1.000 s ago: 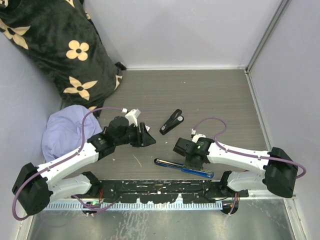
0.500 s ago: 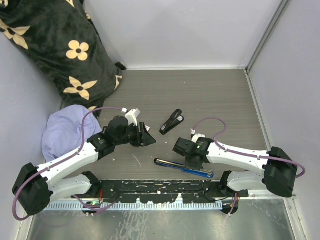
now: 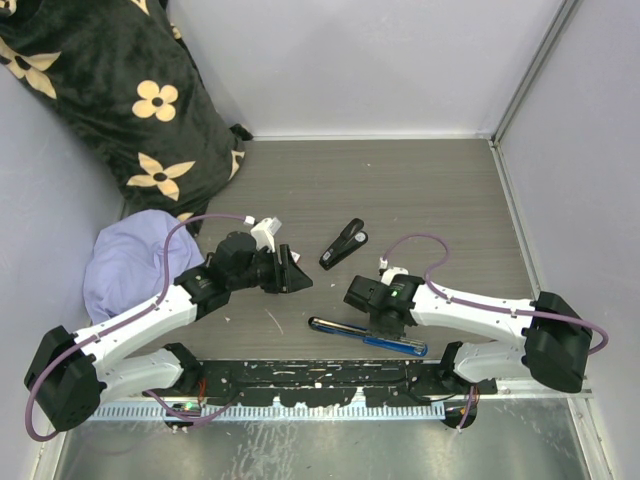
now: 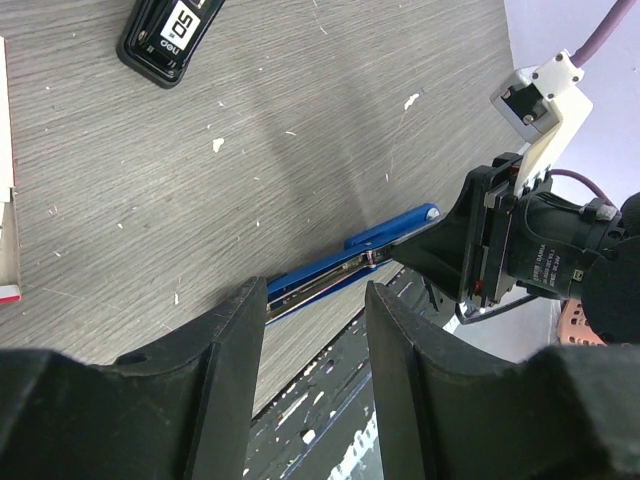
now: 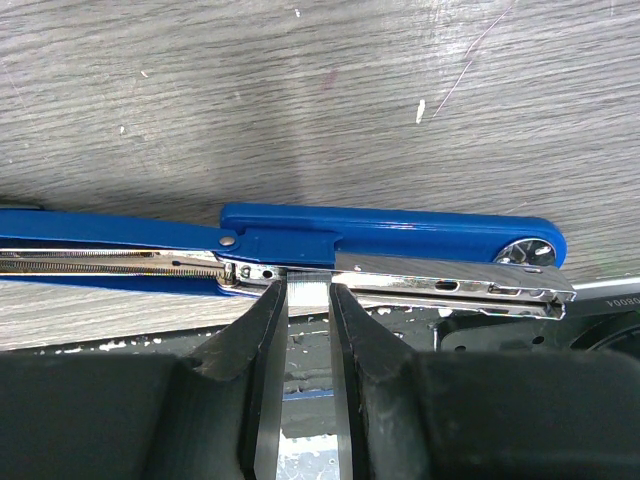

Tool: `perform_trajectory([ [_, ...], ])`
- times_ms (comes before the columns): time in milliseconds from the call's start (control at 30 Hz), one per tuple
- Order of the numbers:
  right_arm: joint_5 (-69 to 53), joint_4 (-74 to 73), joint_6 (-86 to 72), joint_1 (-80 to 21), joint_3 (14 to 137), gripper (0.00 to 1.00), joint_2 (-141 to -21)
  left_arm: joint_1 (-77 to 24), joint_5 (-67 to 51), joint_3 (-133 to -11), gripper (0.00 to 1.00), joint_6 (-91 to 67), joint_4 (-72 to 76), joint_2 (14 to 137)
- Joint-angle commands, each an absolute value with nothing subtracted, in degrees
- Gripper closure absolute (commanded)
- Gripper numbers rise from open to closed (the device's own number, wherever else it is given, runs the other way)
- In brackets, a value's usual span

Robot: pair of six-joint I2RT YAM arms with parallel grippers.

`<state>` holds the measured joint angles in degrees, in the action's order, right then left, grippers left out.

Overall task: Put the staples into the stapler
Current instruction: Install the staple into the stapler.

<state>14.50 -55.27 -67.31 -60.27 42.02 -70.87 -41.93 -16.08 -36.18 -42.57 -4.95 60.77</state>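
A blue stapler (image 3: 368, 337) lies opened out flat near the table's front edge, its metal channel (image 5: 450, 287) facing up. My right gripper (image 5: 308, 295) points down at the stapler's middle. It is shut on a short silvery strip of staples (image 5: 308, 291), which touches the channel's left end. The staples' box (image 4: 5, 150), white with a red edge, shows at the left border of the left wrist view. My left gripper (image 4: 315, 300) hovers open and empty over the table, left of the blue stapler (image 4: 400, 222).
A black stapler (image 3: 343, 243) lies closed mid-table, also seen from the left wrist (image 4: 170, 35). A lilac cloth (image 3: 125, 270) and a black flowered cushion (image 3: 110, 90) fill the left side. Walls close in the back and right.
The right arm has edged very slightly to the left over the stapler. The left arm has not moved.
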Motion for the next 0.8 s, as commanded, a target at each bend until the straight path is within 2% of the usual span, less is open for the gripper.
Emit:
perform_trajectory([
  [0,17.2,-55.5,-67.1,-60.4,42.1,0.74,-71.8,-41.6,-17.3,-36.3,0.54,-41.7,-1.8,60.2],
  [167,17.1,-55.3,-67.4,-60.4,41.7,0.72,-71.7,-41.6,-17.3,-36.4,0.54,-41.6,-1.9,60.3],
  [400,17.3,-55.9,-67.5,-60.4,42.1,0.62,-71.5,-41.5,-17.4,-36.4,0.54,-41.6,-1.8,60.5],
  [767,18.2,-58.4,-67.4,-60.4,44.8,0.60,-70.3,-41.5,-17.4,-36.2,0.54,-41.7,-1.8,60.5],
])
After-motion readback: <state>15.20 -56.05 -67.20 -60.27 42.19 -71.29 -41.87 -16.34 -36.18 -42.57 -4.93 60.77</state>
